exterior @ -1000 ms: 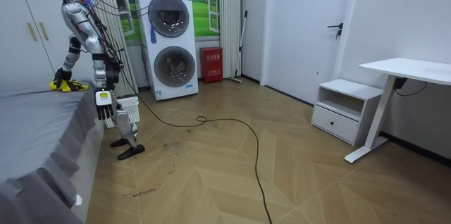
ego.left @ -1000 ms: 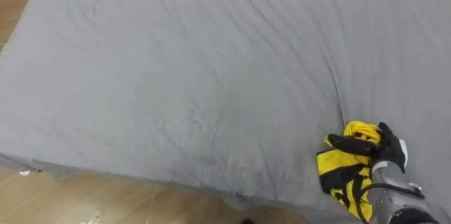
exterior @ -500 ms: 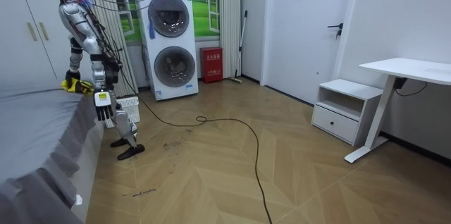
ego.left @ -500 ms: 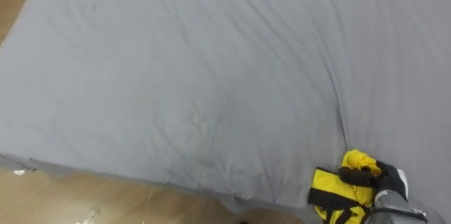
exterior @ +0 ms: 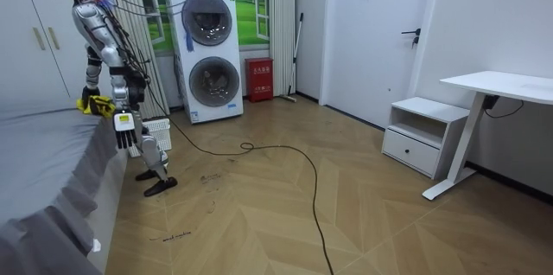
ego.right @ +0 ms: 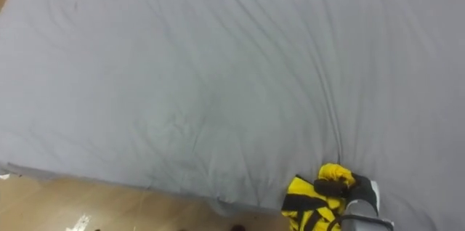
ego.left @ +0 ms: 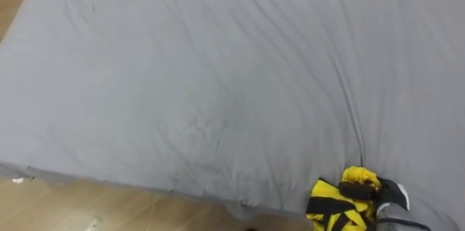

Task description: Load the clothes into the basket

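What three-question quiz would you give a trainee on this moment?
1. True or false: the garment lies loose in the middle of the bed, with nothing touching it.
2. Fill in: the robot's ___ hand grips it.
3. In the room view, the basket stands: A on the bed; B on the floor by the robot's legs; C on the desk.
Key: 1 false; 2 right; 3 B.
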